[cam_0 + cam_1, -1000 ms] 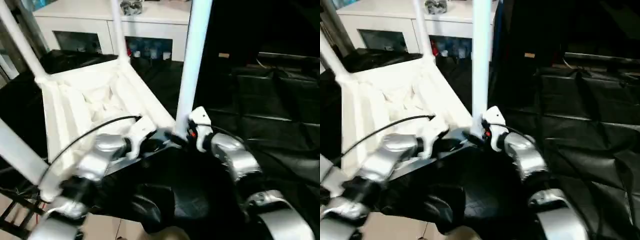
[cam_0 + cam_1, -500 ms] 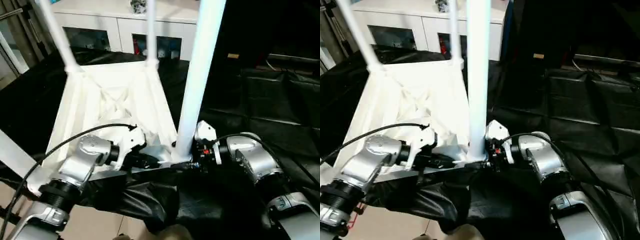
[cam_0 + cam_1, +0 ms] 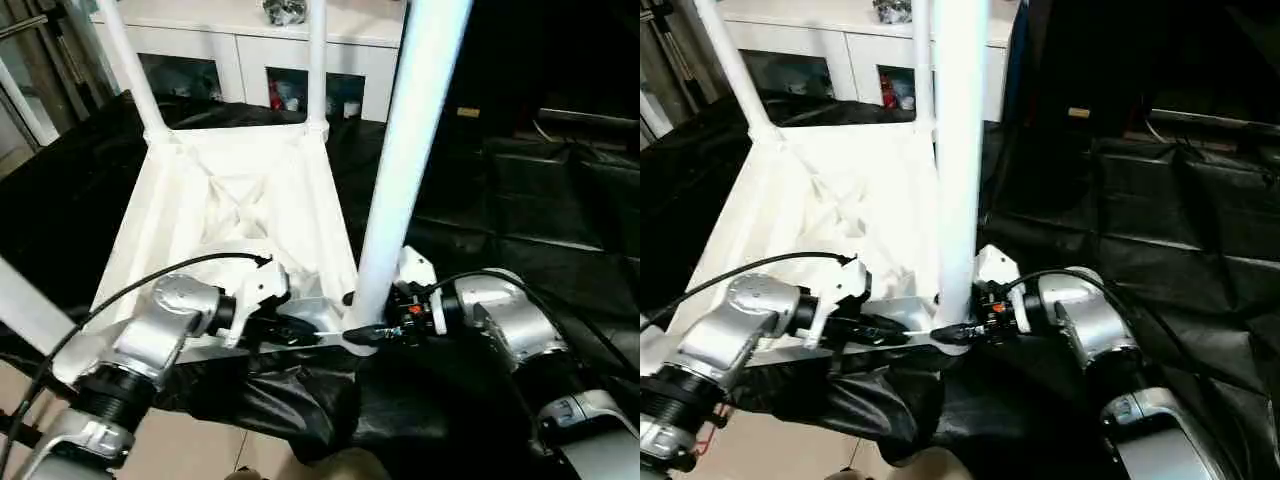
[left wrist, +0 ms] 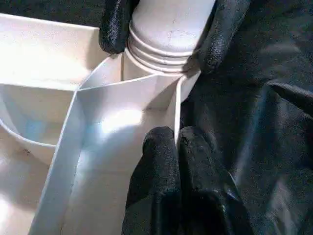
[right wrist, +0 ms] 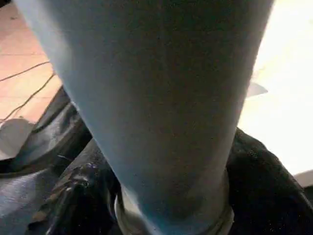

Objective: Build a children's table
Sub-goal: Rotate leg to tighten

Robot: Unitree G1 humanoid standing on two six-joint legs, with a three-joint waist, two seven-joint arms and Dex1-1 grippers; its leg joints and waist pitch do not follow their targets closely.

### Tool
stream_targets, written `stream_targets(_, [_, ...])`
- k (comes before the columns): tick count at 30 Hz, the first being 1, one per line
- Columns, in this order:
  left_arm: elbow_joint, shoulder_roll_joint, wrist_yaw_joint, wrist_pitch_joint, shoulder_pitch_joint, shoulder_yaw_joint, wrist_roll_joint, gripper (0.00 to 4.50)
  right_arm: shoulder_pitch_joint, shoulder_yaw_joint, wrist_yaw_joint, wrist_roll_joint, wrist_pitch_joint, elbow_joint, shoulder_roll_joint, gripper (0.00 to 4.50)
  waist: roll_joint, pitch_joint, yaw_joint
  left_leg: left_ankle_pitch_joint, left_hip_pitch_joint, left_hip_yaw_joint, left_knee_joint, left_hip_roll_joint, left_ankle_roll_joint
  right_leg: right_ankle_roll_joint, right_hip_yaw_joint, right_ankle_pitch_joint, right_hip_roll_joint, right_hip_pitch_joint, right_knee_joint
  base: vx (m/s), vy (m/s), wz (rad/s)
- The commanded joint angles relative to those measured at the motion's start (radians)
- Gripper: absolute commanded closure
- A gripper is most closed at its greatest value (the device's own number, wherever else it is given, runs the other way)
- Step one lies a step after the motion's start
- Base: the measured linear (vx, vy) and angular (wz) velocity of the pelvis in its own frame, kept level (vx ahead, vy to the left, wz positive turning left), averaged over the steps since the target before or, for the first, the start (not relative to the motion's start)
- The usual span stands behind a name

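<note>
The children's table lies upside down on black cloth, its ribbed white tabletop (image 3: 230, 190) facing up. A tall white leg (image 3: 405, 150) stands in the near right corner socket. My right gripper (image 3: 372, 333) is shut on this leg's base, with one black finger (image 4: 115, 24) on each side of the threaded end (image 4: 166, 34). The same leg (image 5: 156, 98) rises between those fingers (image 5: 73, 196) in the right wrist view. My left gripper (image 4: 177, 147) is shut on the thin near rim wall of the tabletop, just beside that socket. Two more legs (image 3: 130, 65) (image 3: 317, 60) stand at the far corners, and another leg (image 3: 25, 310) at near left.
A white cabinet with glass doors (image 3: 250, 50) stands behind the tabletop. Creased black cloth (image 3: 540, 200) covers the surface to the right and hangs over the near edge. Tiled floor (image 3: 190, 450) shows below on the near left. A black cable (image 3: 150, 285) arcs over my left forearm.
The head camera has shifted, so the whole picture has moved. My right gripper's jaws have narrowed onto the base of the near right leg. The left gripper keeps its pinch on the rim.
</note>
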Motion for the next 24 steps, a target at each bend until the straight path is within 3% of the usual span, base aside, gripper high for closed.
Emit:
stream_targets(1, [0.03,-0.047,0.112,-0.006,-0.05,0.026,0.006,4.5,0.018,0.01,-0.039,0.017,0.005,-0.003,0.044,1.85,-0.008,-0.056,-0.006,-0.217,0.009,0.011,-0.072,0.013,0.049,-0.258,0.026,-0.165,-0.031,0.048,-0.069,0.0,0.0,0.0])
stream_targets(6, [0.106,-0.14,0.306,0.014,-0.112,0.055,0.042,4.5,0.012,-0.02,-0.324,-0.044,0.004,0.077,0.143,1.86,-0.013,-0.055,-0.015,-0.238,0.007,0.006,-0.077,0.007,0.018,-0.213,0.026,-0.266,-0.036,0.05,-0.078,0.0,0.0,0.0])
stream_targets(9, [0.148,-0.197,0.42,0.035,-0.145,0.068,0.063,4.5,-0.021,-0.049,-0.528,-0.074,0.036,0.153,0.21,1.87,-0.009,-0.054,-0.026,-0.255,0.008,0.003,-0.079,0.005,0.001,-0.192,0.025,-0.315,-0.036,0.047,-0.083,0.0,0.0,0.0])
stream_targets(12, [0.173,-0.244,0.503,0.039,-0.164,0.059,0.093,4.5,-0.074,-0.101,-0.729,-0.068,0.084,0.23,0.288,1.87,-0.006,-0.056,-0.039,-0.251,0.005,0.003,-0.078,0.004,0.003,-0.194,0.025,-0.291,-0.034,0.047,-0.084,0.0,0.0,0.0])
stream_targets(17, [0.161,-0.268,0.495,0.027,-0.155,0.044,0.098,4.5,-0.097,-0.083,-0.738,-0.089,0.037,0.237,0.334,1.87,-0.004,-0.06,-0.04,-0.22,0.002,0.004,-0.076,0.005,0.023,-0.216,0.023,-0.196,-0.033,0.051,-0.077,0.0,0.0,0.0])
stream_targets(19, [0.14,-0.257,0.454,0.021,-0.14,0.036,0.088,4.5,-0.105,-0.094,-0.704,-0.073,0.016,0.238,0.337,1.31,-0.011,-0.06,-0.041,-0.206,0.001,0.006,-0.075,0.005,0.039,-0.231,0.023,-0.157,-0.032,0.053,-0.075,0.0,0.0,0.0])
stream_targets(23, [0.12,-0.227,0.401,0.004,-0.122,0.033,0.071,4.5,-0.115,-0.093,-0.645,-0.064,0.014,0.236,0.31,1.15,-0.008,-0.058,-0.043,-0.225,0.0,0.006,-0.077,0.006,0.046,-0.234,0.023,-0.189,-0.034,0.053,-0.076,0.0,0.0,0.0])
stream_targets(24, [0.118,-0.226,0.398,0.004,-0.121,0.033,0.07,4.5,-0.114,-0.092,-0.641,-0.064,0.014,0.234,0.307,0.75,-0.008,-0.058,-0.043,-0.226,0.0,0.005,-0.077,0.006,0.046,-0.234,0.024,-0.192,-0.035,0.054,-0.077,0.0,0.0,0.0])
